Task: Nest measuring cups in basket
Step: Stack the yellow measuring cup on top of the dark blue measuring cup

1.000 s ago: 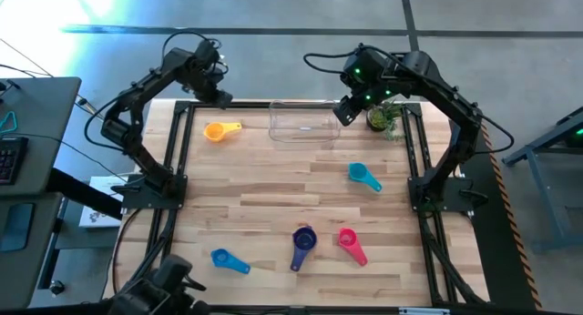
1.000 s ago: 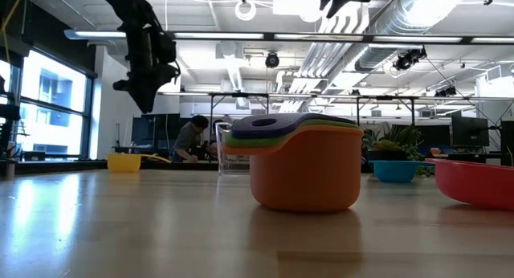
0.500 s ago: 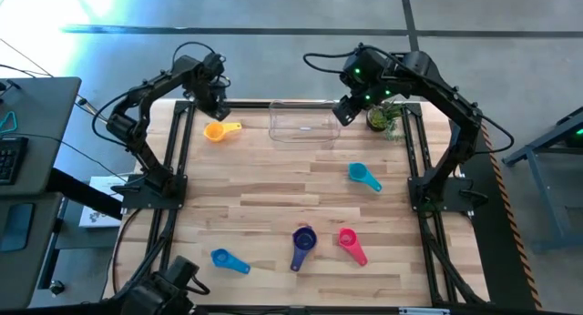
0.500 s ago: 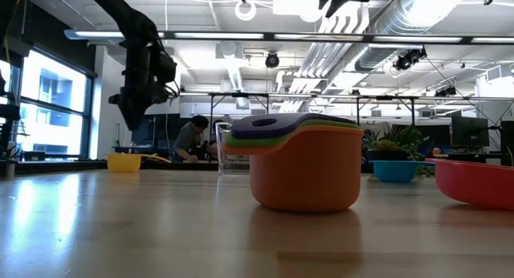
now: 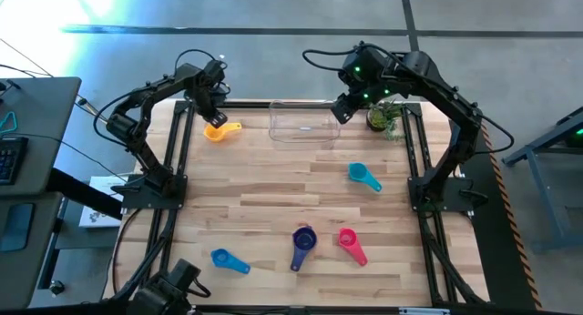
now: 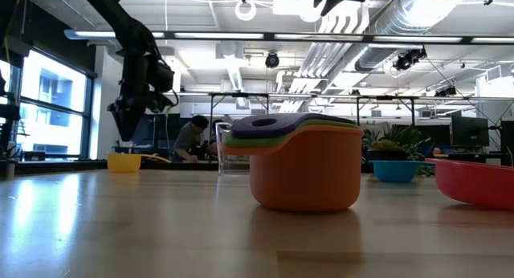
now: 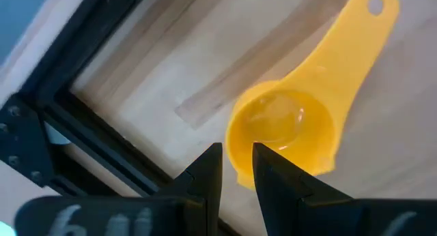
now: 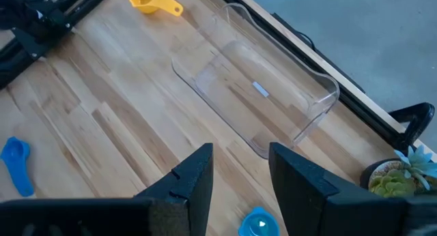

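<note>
My left gripper [image 7: 237, 151] hangs just above the yellow-orange measuring cup [image 7: 290, 123], which rests on its base near the table's far left [image 5: 221, 130]. Its fingers are a narrow gap apart over the bowl's rim and touch nothing; the low view shows the gripper [image 6: 124, 137] clear above the cup [image 6: 124, 161]. My right gripper [image 5: 342, 113] is open and raised over the right end of the clear basket [image 5: 303, 122], which stands on the table at the far middle [image 8: 256, 93]. A purple-topped nest of cups [image 5: 302, 242] stands near the front, with the orange one outermost [image 6: 301, 165].
A teal cup [image 5: 364, 177] lies right of centre. A pink-red cup [image 5: 351, 245] and a blue cup [image 5: 230, 260] lie near the front edge. A potted plant [image 5: 383, 116] stands at the far right beside the basket. The black frame rail [image 7: 102, 137] runs close to the yellow cup.
My left gripper has come down and a little toward the near edge, ending just over the yellow-orange cup. No cup and no part of the basket has moved.
</note>
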You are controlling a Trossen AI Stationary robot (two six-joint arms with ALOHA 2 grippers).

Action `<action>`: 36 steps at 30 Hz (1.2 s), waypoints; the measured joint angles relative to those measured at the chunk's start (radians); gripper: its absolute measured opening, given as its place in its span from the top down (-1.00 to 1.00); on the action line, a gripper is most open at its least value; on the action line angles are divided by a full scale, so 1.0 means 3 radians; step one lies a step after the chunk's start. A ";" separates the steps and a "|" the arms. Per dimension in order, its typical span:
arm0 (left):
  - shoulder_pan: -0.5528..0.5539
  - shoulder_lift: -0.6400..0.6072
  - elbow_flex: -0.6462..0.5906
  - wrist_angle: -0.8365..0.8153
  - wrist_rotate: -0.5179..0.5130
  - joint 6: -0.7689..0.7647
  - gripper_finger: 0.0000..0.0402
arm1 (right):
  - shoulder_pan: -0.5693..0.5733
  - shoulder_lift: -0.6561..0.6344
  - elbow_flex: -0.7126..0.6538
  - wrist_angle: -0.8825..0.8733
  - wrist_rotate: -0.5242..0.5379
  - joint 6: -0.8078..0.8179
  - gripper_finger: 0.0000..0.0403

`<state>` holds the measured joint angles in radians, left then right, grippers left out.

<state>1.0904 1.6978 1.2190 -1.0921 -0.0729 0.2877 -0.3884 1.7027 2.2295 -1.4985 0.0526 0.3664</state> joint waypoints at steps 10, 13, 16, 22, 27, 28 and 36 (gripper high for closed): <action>-0.0001 0.0147 -0.0004 -0.0043 0.0049 0.0185 0.63 | 0.0001 0.0000 0.0000 0.0027 0.0000 0.0072 0.33; -0.0004 0.0258 -0.0004 -0.0032 -0.0038 0.0133 0.63 | 0.0001 0.0000 0.0000 0.0027 0.0001 0.0095 0.33; -0.0003 0.0340 -0.0004 -0.0031 -0.0135 0.0078 0.63 | 0.0001 0.0000 -0.0001 0.0027 0.0001 0.0098 0.33; -0.0004 0.0434 -0.0004 -0.0024 -0.0120 0.0098 0.63 | 0.0001 0.0000 0.0000 0.0027 0.0001 0.0099 0.33; -0.0008 0.0542 0.0005 -0.0013 -0.0118 0.0102 0.63 | 0.0000 0.0000 -0.0001 0.0027 0.0001 0.0149 0.33; -0.0015 0.0551 0.0011 -0.0002 -0.0116 0.0102 0.63 | 0.0000 0.0000 0.0000 0.0028 0.0001 0.0149 0.33; -0.0018 0.0558 0.0015 -0.0017 -0.0118 0.0103 0.81 | 0.0000 0.0000 -0.0001 0.0031 0.0001 0.0149 0.33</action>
<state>1.0851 1.8652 1.2236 -1.0973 -0.1081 0.3185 -0.3885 1.7027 2.2294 -1.4891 0.0528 0.4110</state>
